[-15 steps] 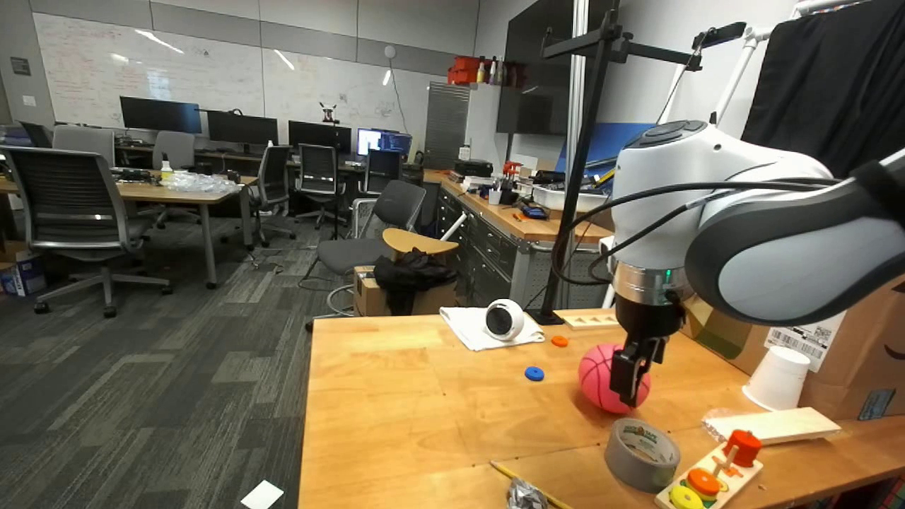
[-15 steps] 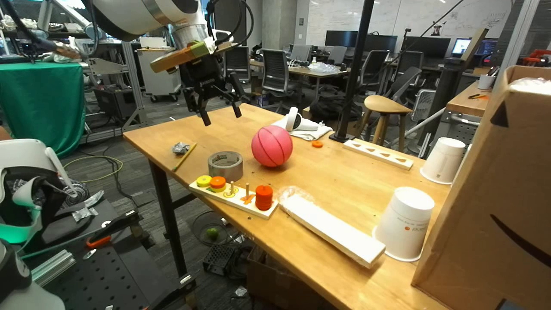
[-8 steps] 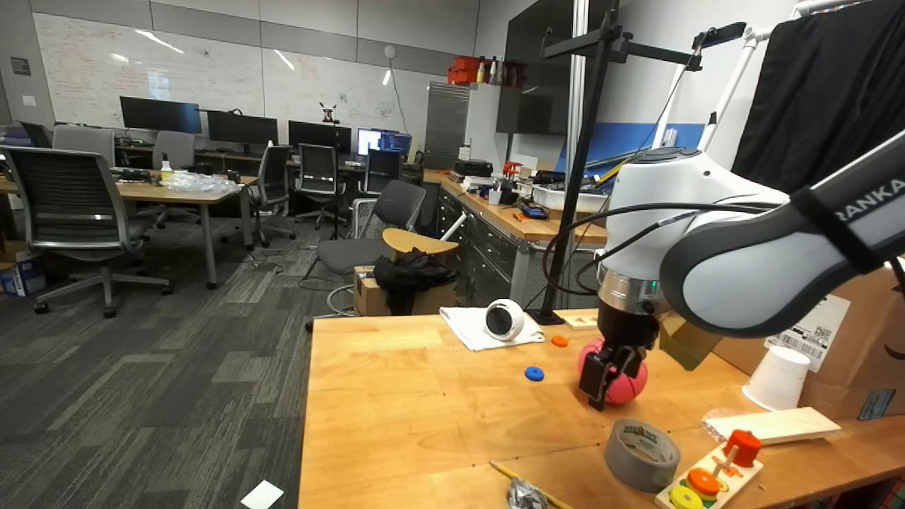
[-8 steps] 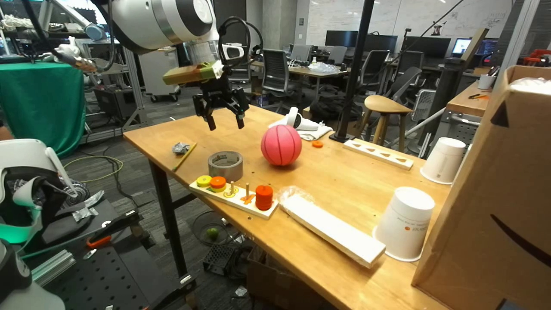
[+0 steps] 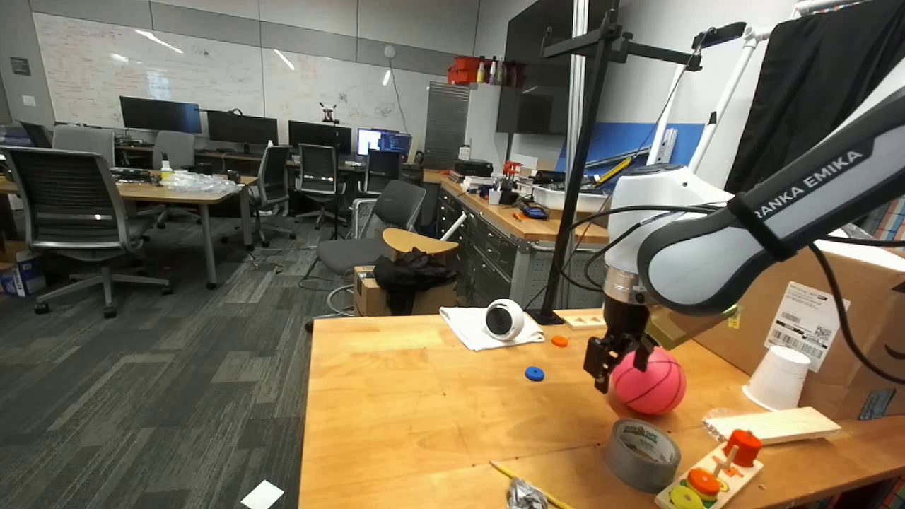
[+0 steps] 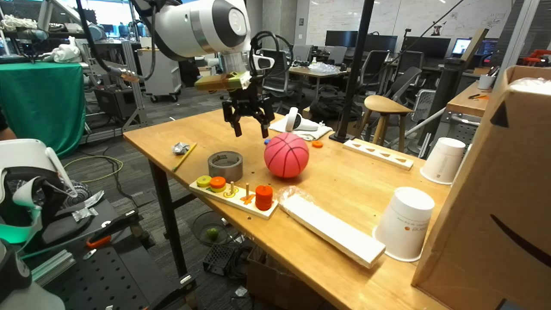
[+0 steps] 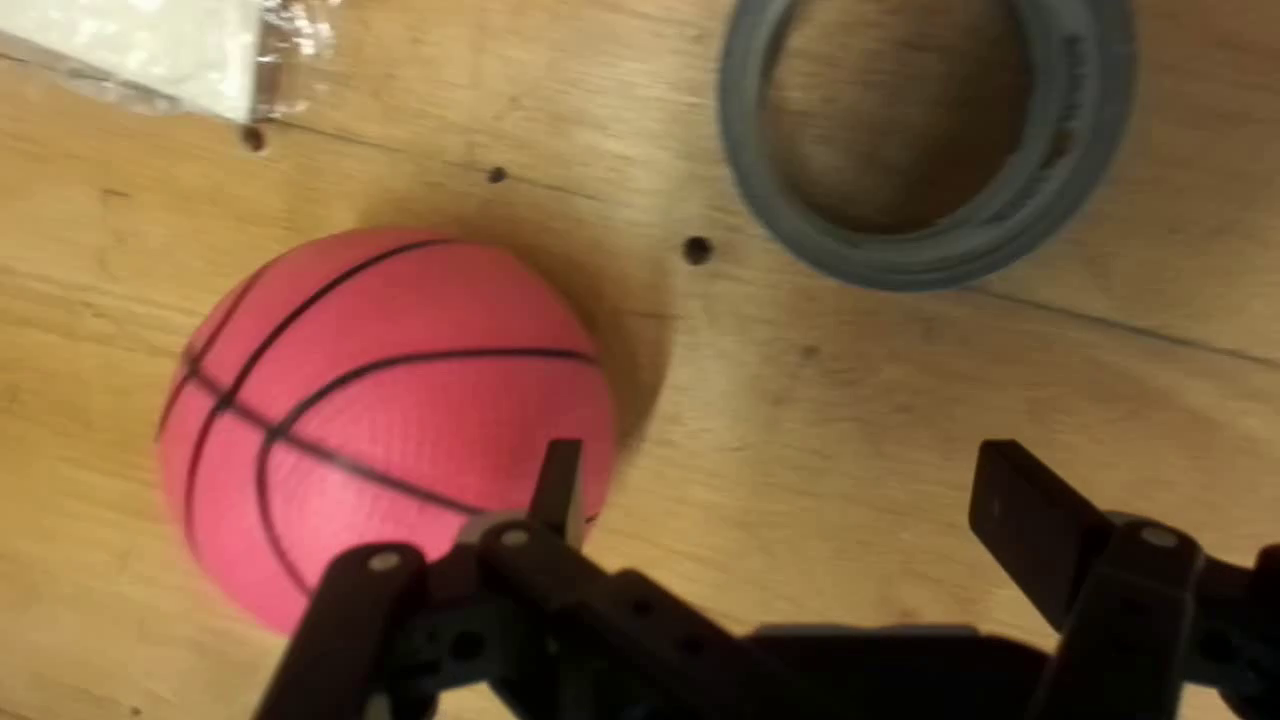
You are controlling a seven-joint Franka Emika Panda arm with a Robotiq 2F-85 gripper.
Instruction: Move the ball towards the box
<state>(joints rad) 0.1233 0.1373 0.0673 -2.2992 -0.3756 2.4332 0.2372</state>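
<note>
The pinkish-red ball with dark seams rests on the wooden table; it also shows in an exterior view and in the wrist view. The box is large brown cardboard with a white printed label; its side fills the right of an exterior view, apart from the ball. My gripper is open and empty, beside the ball on the side away from the box, at about the height of its top. In the wrist view my gripper has one finger overlapping the ball's edge; I cannot tell if they touch.
A grey tape roll and a peg toy lie near the ball. A pale slab and white cups stand near the box. A black pole and a white device are at the back edge.
The ball has rolled to the right in both exterior views, its seams turned. In an exterior view my gripper has moved right and lower, following behind the ball. It stays open.
</note>
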